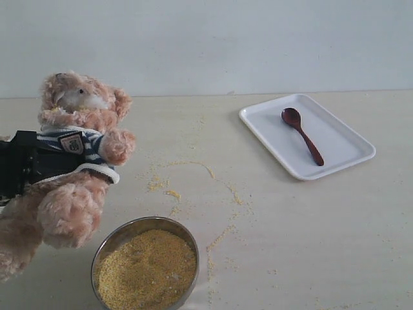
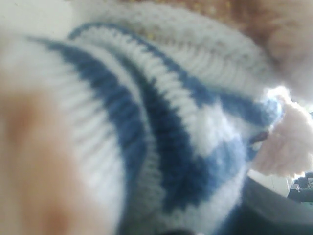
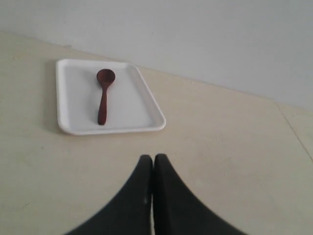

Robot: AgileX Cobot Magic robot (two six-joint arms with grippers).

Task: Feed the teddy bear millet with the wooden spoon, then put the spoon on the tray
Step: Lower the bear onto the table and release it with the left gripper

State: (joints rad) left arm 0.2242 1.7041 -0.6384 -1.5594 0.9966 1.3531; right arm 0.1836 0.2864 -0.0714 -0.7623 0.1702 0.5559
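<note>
One spoon [image 1: 302,135] lies flat on the tray [image 1: 348,152], carrying no grain, so the put-down looks done. Millet [image 1: 147,268] fills the bowl [image 1: 119,234], and spills are strewn over the table [image 1: 310,245]. The left gripper [image 1: 39,161] clamps the bear [image 1: 80,123] at its striped shirt, likely propping it up for feeding. The right gripper [image 3: 150,164] hangs pinched together, holding nothing, well apart from the tray.

The wooden spoon [image 1: 301,134] lies on the tray [image 1: 342,152] (teddy bear [image 1: 80,106] beside millet [image 1: 147,270]).

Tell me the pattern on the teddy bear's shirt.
The shirt is navy-and-white striped, clearest in the left wrist view.
</note>
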